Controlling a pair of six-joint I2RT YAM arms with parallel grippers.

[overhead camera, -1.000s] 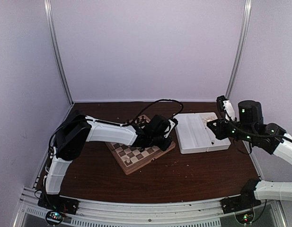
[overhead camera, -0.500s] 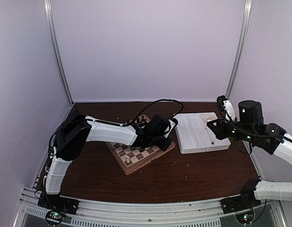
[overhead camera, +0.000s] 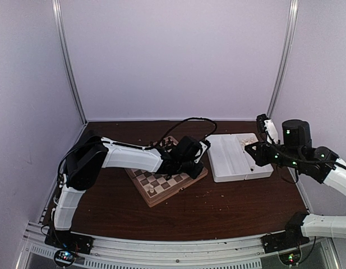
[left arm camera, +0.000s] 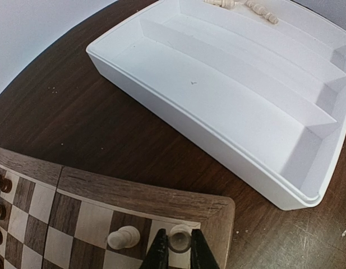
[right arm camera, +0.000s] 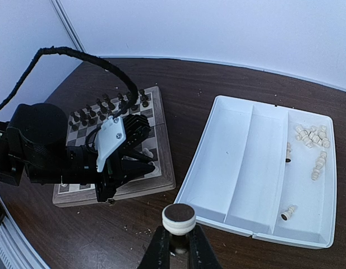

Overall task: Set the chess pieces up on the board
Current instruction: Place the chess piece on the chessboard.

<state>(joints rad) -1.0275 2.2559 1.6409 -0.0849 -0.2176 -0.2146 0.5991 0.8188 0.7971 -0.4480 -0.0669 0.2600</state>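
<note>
Grips with the left end effector [left arm camera: 178, 252], fingers pressed in on a ring-topped cream piece [left arm camera: 179, 240] that stands upright on the corner square of the board [left arm camera: 144, 199], just beside a second cream piece [left arm camera: 123, 237] on the next square. Hangs low over that corner, the wooden rim right ahead and the white tray [left arm camera: 217, 112] lying near the board on the dark surface [left arm camera: 77, 112]. Carries in the right end effector [right arm camera: 179, 232], closed tight, a round-topped cream piece [right arm camera: 179, 219], held in the air by the tray. Shows, further out, dark pieces [right arm camera: 105, 106] ranked along the board's far side. Shows too a loose cluster of cream chess pieces [right arm camera: 310, 137] lying in the tray compartment farthest from the board, with a lone cream figure [right arm camera: 289, 213] on its side at that compartment's near end. Looks no more than partway done: dark side seemingly set, only three cream figures visibly on the squares, one in transit, a good handful left to fetch, stand up and place. Cannot tell what else sits under the left arm.
</note>
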